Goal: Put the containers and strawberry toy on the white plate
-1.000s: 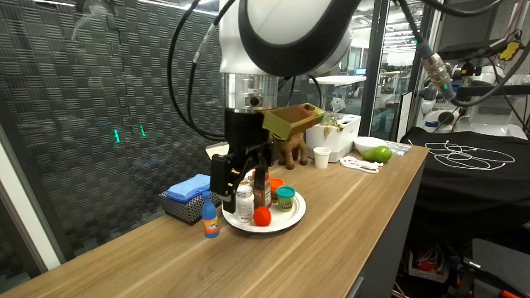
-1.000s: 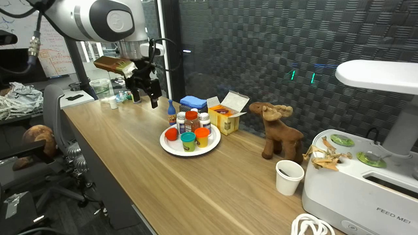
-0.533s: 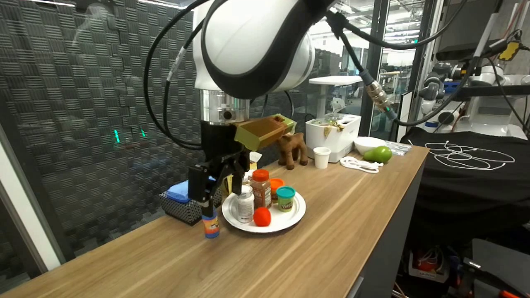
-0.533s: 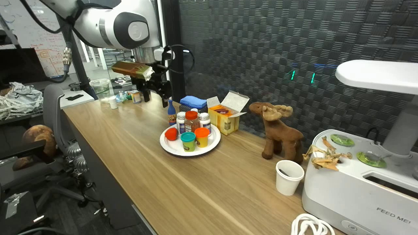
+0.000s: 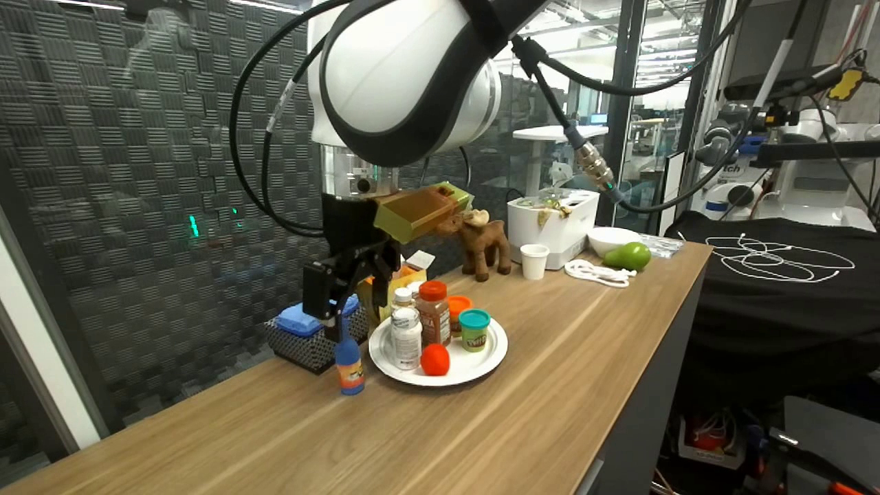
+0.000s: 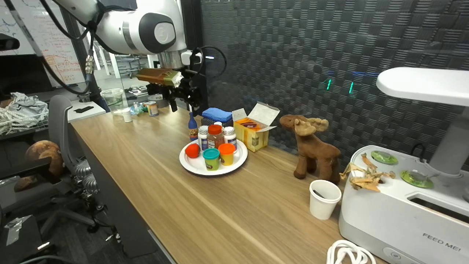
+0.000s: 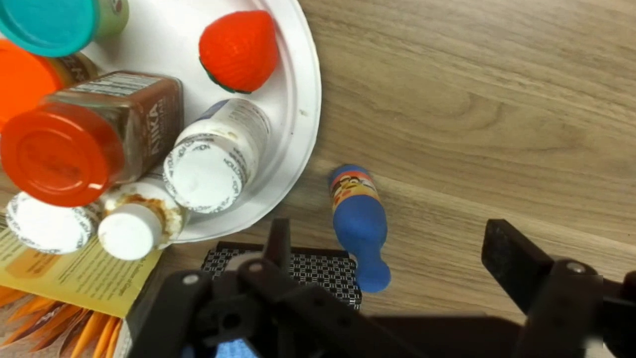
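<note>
The white plate (image 7: 305, 99) holds the strawberry toy (image 7: 238, 52), a teal-lidded container (image 7: 47, 25), an orange-lidded one (image 7: 25, 79) and a red-capped spice jar (image 7: 59, 154). Clustered at the plate's back side are a white bottle (image 7: 203, 174), another white-capped bottle (image 7: 49, 223) and a smaller white-capped bottle (image 7: 130, 231). Outside the rim, a blue bottle (image 5: 349, 368) stands upright on the table. My gripper (image 7: 387, 226) is open, high near that bottle's top, with the bottle below and between its fingers in the wrist view. Nothing is gripped.
Close behind the blue bottle is a black patterned box (image 5: 302, 347) with a blue cloth (image 6: 217, 114) on top. An open yellow carton (image 6: 256, 139) stands behind the plate. Farther along are a brown moose toy (image 6: 317, 150), a paper cup (image 6: 324, 201) and a white planter (image 6: 395, 220).
My open gripper has moved away from in front of the plate toward the blue bottle and back wall, going left in an exterior view. The things on the table have stayed put.
</note>
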